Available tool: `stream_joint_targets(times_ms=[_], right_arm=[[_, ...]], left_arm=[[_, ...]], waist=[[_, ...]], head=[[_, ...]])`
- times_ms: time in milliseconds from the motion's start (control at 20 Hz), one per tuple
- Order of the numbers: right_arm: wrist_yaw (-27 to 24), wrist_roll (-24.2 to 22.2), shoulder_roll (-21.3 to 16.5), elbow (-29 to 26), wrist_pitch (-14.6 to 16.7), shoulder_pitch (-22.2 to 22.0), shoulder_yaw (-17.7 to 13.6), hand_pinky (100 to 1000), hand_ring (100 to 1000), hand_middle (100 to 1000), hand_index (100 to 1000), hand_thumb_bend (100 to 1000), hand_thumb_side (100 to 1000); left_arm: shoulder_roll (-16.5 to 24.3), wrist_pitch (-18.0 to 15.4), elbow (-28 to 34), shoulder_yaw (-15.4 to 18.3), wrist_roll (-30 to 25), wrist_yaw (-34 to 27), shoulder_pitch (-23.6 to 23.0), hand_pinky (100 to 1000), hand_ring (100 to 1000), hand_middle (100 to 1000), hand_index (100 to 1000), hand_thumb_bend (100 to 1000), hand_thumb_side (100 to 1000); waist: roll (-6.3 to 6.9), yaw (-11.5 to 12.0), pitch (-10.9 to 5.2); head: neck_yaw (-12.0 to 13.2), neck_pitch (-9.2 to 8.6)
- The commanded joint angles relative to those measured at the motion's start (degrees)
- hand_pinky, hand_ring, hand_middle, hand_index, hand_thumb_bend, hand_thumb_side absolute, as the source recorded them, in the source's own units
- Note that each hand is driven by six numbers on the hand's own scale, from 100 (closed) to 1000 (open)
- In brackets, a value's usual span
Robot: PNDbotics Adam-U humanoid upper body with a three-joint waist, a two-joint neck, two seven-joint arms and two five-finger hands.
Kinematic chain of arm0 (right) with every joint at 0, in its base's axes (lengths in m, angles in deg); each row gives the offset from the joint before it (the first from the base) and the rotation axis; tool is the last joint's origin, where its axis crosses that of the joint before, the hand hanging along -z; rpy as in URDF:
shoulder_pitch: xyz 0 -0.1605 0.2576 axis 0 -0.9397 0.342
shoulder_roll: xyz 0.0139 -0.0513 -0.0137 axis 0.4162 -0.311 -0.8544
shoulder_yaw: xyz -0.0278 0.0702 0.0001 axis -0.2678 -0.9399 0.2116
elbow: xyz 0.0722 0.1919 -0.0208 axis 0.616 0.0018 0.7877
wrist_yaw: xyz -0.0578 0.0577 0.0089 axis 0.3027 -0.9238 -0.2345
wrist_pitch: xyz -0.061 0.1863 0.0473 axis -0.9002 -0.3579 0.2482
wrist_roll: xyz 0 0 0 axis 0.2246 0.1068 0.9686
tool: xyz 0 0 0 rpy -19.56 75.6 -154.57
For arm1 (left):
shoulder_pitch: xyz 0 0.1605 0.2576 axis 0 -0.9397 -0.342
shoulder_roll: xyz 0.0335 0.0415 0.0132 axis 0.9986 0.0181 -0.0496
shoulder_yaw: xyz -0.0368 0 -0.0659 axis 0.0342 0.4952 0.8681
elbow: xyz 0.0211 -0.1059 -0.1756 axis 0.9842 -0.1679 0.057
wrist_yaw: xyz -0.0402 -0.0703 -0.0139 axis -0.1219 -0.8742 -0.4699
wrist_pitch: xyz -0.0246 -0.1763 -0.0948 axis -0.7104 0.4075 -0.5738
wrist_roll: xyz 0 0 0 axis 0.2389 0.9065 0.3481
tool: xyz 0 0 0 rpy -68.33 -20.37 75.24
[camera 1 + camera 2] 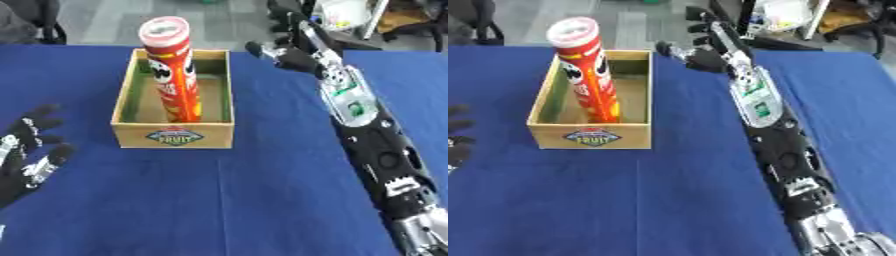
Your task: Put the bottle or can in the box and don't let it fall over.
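A tall red chip can [175,70] with a pale lid stands upright inside the wooden box [174,137], leaning slightly toward the view's top. My right hand [293,37] hovers beyond the box's far right corner, apart from the can, with its fingers spread and nothing in them. At the lower left my left hand [31,150] hovers open above the blue table, fingers pointing level to the right.
The box carries a fruit label [174,136] on its front wall. My right arm [367,130] stretches along the right side of the blue table [227,200]. Chairs and clutter stand on the floor beyond the far edge.
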Motion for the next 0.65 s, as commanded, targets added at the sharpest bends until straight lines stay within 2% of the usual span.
stream_joint_targets(times_ms=[50, 250, 300, 350, 650], right_arm=[[-2.9, 1.4, -3.0, -4.6, -0.3, -1.3, -1.5, 777, 860, 861, 944, 637, 470], [-4.7, 2.8, -4.7, -7.5, -0.9, -5.8, -3.5, 759, 857, 861, 947, 611, 416], [-5.2, 3.0, -5.0, -8.1, -1.0, -6.9, -3.9, 760, 861, 869, 951, 548, 391], [-5.6, 2.9, -5.3, -8.6, -0.9, -8.0, -4.4, 761, 862, 874, 954, 596, 374], [-6.4, 3.3, -5.9, -12.0, -0.3, -12.4, -6.5, 755, 867, 896, 981, 632, 397]], left_arm=[[1.1, 0.1, 0.5, 0.5, 0.6, -0.1, 0.3, 766, 880, 909, 931, 709, 707], [1.2, 0.5, 0.4, 0.6, 1.3, -0.8, 0.2, 761, 878, 908, 932, 709, 715], [1.3, 0.6, 0.4, 0.6, 1.4, -1.1, 0.2, 761, 878, 907, 932, 719, 725], [1.3, 0.6, 0.4, 0.6, 1.6, -1.3, 0.2, 760, 878, 907, 932, 710, 714], [1.3, 0.9, 0.5, 0.7, 2.1, -2.4, 0.4, 753, 873, 903, 929, 712, 716]], waist=[[0.01, -0.3, -1.11], [-0.06, -0.7, -1.11], [-0.04, -0.8, -1.12], [-0.02, -0.9, -1.13], [0.17, -1.5, -1.11]], head=[[0.4, -0.41], [0.8, -0.31], [0.9, -0.31], [1.0, -0.34], [1.2, -0.26]])
